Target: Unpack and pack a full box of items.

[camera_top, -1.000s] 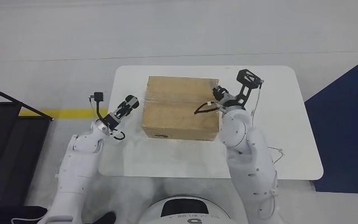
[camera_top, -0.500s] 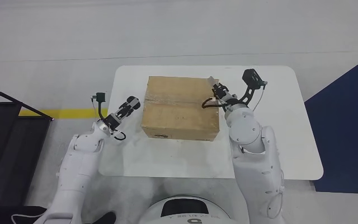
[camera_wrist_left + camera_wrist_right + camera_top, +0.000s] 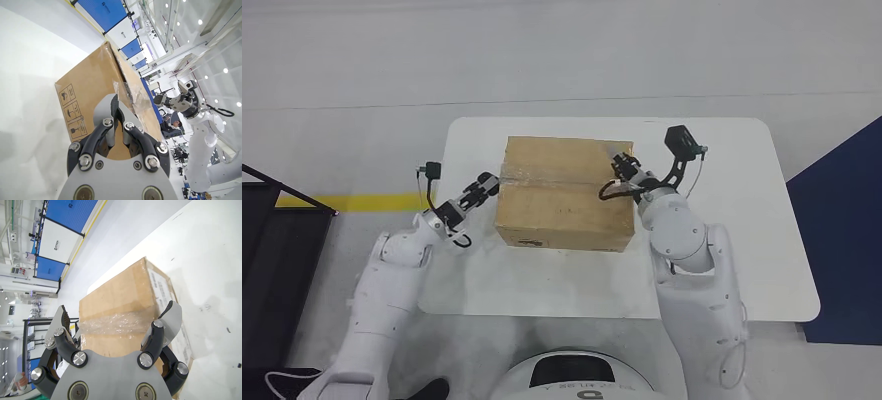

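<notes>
Closest in, we find the left gripper (image 3: pixel 115 103) with its jaws clenched tight, tips up against the left end wall of the brown cardboard box (image 3: pixel 564 190), right where a loose tongue of the clear packing tape (image 3: pixel 132 92) stands up over the top edge; whether that tongue is pinched between them we cannot tell. Across from it, the right gripper (image 3: pixel 118 309) hovers over the box's right end with its jaws spread wide, straddling the crinkled strip and holding nothing. The box itself sits closed in the middle of the white surface (image 3: pixel 722 260), its top flaps sealed by that tape along the central seam from one end to the other. We judge it stiff and, being full, heavy, and far too broad for either gripper to span, so it is better left where it stands. The tape looks thin and slick, likely to stretch or tear; we would take the free end deep in the pads and peel along the seam, then lift each flap by its freed edge.
</notes>
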{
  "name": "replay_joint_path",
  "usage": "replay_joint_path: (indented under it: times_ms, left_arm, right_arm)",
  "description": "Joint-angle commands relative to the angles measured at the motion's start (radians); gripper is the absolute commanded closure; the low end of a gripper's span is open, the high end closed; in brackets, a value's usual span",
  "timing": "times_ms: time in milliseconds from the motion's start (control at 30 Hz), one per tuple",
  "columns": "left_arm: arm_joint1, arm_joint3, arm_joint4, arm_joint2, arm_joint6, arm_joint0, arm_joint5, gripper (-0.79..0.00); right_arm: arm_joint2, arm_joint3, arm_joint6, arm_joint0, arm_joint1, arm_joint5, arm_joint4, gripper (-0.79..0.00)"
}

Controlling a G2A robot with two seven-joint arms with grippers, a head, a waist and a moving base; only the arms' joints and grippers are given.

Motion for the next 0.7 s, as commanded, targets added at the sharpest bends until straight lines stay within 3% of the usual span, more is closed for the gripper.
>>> replay_joint_path:
  times_ms: [0,667]
  left_arm:
    - [0.001,-0.021,0.020,0.003,0.020,0.010,0.014,0.000]
    - [0.008,-0.064,0.024,-0.003,0.041,0.042,0.050,0.000]
  right_arm:
    - [-0.001,0.019,0.016,0.017,0.000,-0.005,0.037,-0.785]
    - [-0.002,0.027,0.038,0.045,0.005,-0.042,0.097,-0.785]
